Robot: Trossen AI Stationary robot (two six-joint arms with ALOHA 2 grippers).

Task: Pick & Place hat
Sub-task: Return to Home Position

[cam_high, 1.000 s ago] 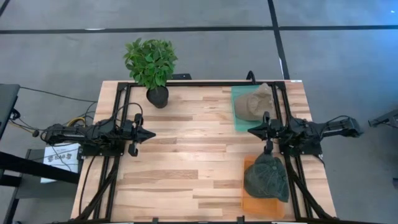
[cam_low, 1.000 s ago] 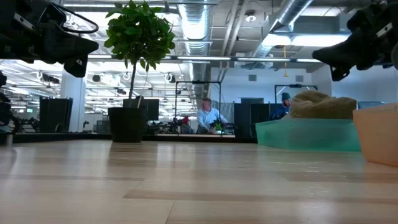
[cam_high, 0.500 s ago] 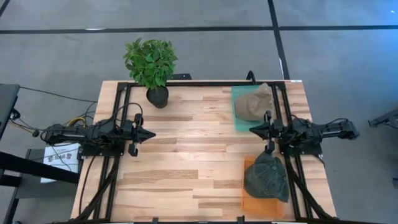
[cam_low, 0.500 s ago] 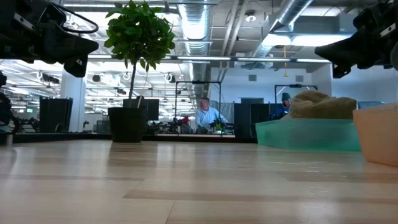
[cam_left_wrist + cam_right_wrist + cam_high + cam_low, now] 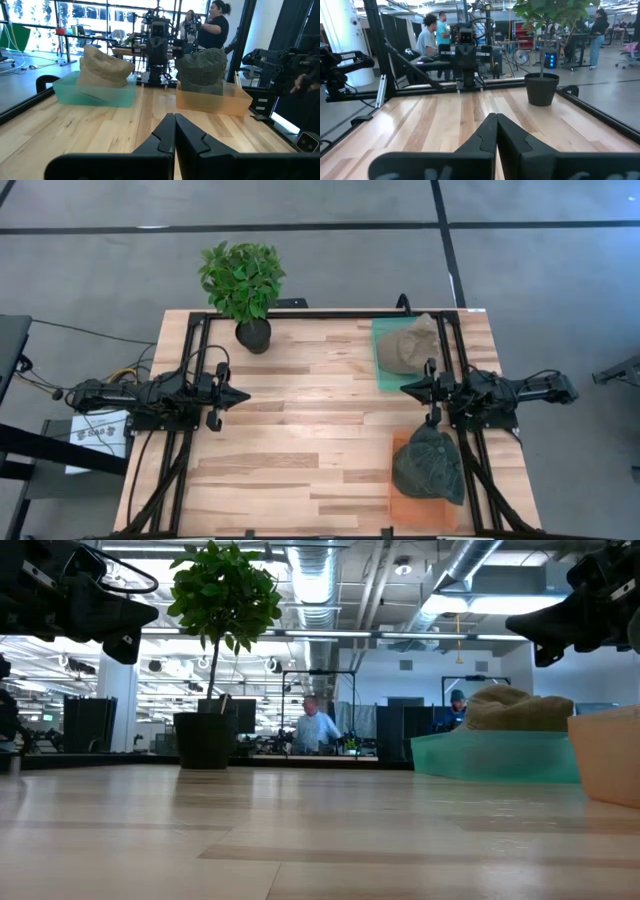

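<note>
My left end effector (image 5: 243,395) hangs above the left side of the surface (image 5: 310,430). Its fingers are pressed together on nothing and point toward the middle. My right end effector (image 5: 405,389) hangs opposite it over the right side, likewise pressed together and empty. It points back at the left one and sits between the two bins.

The brown cap (image 5: 410,345) lies in the green bin (image 5: 381,377), at the upper right of the high view, with its crown rising above the rim. A dark cap (image 5: 428,465) fills the orange bin (image 5: 410,512) at the lower right and bulges over the bin's edge. I cannot tell whether that heap is more than one cap.

A potted plant (image 5: 243,280) stands at the surface's upper edge, left of centre, well apart from both bins.
</note>
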